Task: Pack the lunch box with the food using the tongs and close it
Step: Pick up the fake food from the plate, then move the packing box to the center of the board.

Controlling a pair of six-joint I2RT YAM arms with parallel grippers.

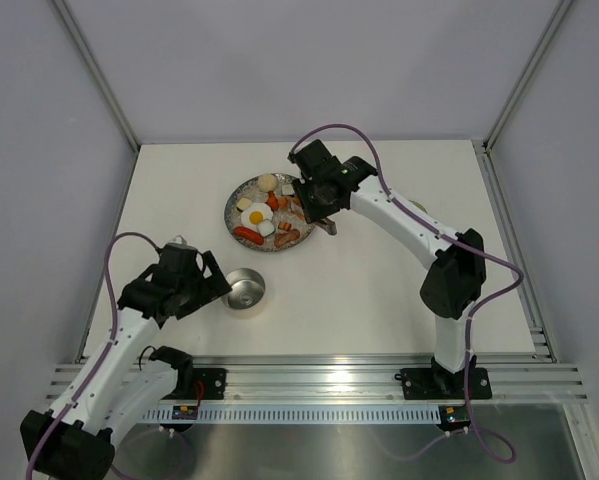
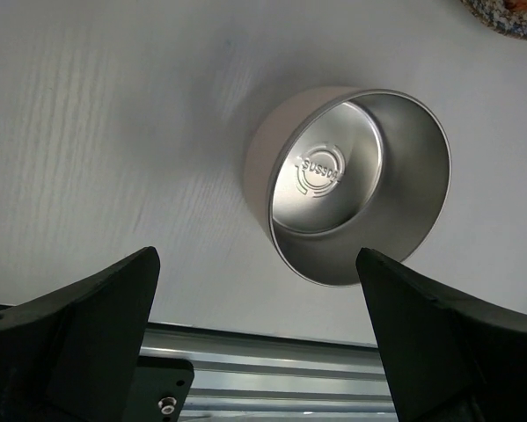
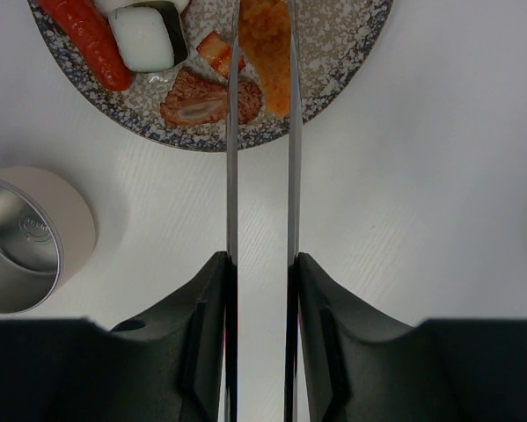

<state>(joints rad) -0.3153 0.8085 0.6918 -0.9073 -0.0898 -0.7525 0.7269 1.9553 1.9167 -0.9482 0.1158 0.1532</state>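
Squeezing the tongs (image 3: 231, 176) between its fingers, the right end effector (image 3: 261, 264) is partly closed on the two slim silver arms and holds them out over the speckled plate (image 3: 333, 79); the tong arms run on either side of an orange crumbed piece (image 3: 265, 40), right against its edges, though whether it's actually pinched I can't tell; beside it on the plate lie a brown piece (image 3: 206, 101), a red sausage (image 3: 87, 40) and a black-and-white roll (image 3: 144, 35), and from above the fried egg (image 1: 256, 215) shows up too; over to the left end effector (image 2: 256, 255), jaws spread wide, nothing in them, hanging just above the lunch box (image 2: 360, 185); that little steel bowl stands upright and uncovered on the white tabletop (image 1: 399, 290), its shiny floor showing an embossed mark, near the front edge and apart from the plate.
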